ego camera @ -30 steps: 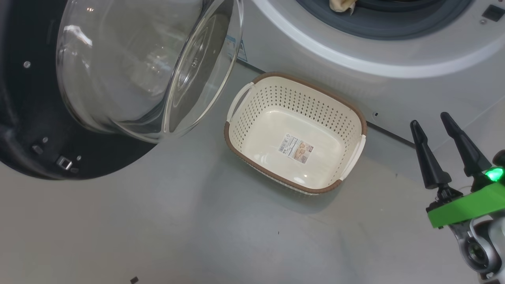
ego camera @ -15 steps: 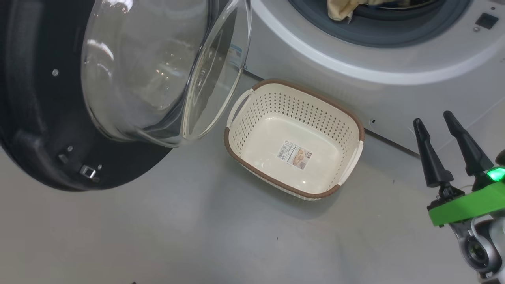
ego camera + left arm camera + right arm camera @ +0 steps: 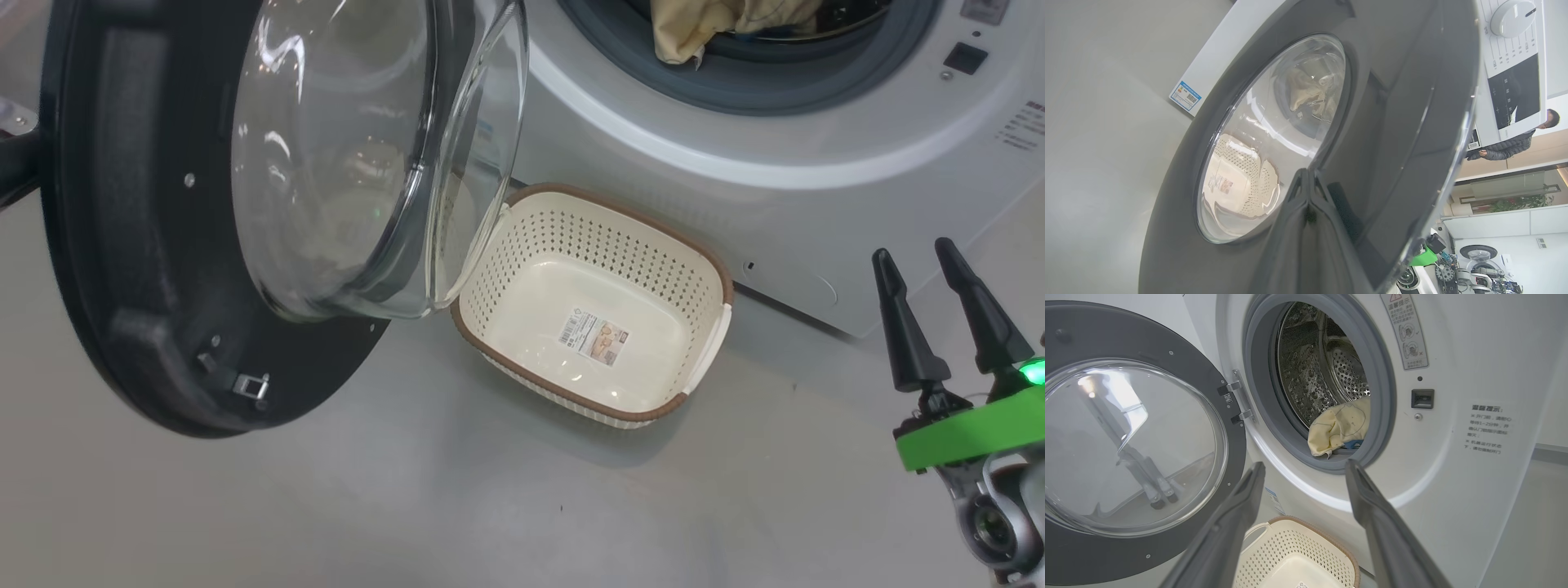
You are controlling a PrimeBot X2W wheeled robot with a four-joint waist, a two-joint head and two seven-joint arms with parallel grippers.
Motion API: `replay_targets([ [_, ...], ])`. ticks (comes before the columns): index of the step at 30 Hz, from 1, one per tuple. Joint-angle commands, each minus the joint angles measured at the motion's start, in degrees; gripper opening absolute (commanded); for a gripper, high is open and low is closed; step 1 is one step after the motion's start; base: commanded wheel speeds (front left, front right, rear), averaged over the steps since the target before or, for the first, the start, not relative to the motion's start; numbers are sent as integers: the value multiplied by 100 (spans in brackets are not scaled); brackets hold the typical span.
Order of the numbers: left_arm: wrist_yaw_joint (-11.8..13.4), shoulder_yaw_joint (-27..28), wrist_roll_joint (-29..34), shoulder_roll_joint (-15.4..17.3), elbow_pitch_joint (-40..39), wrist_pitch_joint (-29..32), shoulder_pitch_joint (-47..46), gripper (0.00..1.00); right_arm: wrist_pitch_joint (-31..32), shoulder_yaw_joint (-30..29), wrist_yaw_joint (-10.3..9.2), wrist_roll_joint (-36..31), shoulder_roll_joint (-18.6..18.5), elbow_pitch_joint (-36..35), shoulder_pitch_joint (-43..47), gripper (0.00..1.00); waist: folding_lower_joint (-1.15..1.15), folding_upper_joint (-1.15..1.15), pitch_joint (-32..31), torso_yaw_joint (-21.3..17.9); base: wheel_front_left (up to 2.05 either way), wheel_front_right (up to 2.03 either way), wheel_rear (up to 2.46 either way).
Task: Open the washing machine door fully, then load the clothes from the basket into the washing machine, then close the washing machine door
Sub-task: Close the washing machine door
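Swinging toward the big white front-loading washing machine [image 3: 816, 212], the large round washing machine door with its glossy black rim and bulging clear glass bowl [image 3: 122, 245] now overlaps the left end of the small cream perforated plastic basket [image 3: 588, 245], where a second ago it stood just clear of it. The head camera has tilted up too, showing more of the drum mouth. I judge loading done and closing under way. The basket stands empty on the grey floor [image 3: 326, 506] just before the machine, and the soft pale yellow clothes [image 3: 1339, 424] lie bunched on the grey gasket [image 3: 1257, 375], where the door might pinch them. The left claw [image 3: 1306, 175], pressed together, seems to touch the door's outer face. The right claw [image 3: 913, 250] hangs spread and empty. Counted: one door, one basket, one machine, one cloth bundle, two claws.
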Motion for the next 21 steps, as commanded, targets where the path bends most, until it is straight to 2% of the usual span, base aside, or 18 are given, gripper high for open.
replay_targets([
  [1,-25,282,13,268,-278,79,-143,0,-37,7,58,-32,-69,-145,22,100,0,0,-34,-36,0,0,0],
  [21,-25,58,259,-346,-1028,334,-193,0,-37,-231,58,-62,211,-76,265,100,0,0,-362,-696,0,0,0],
])
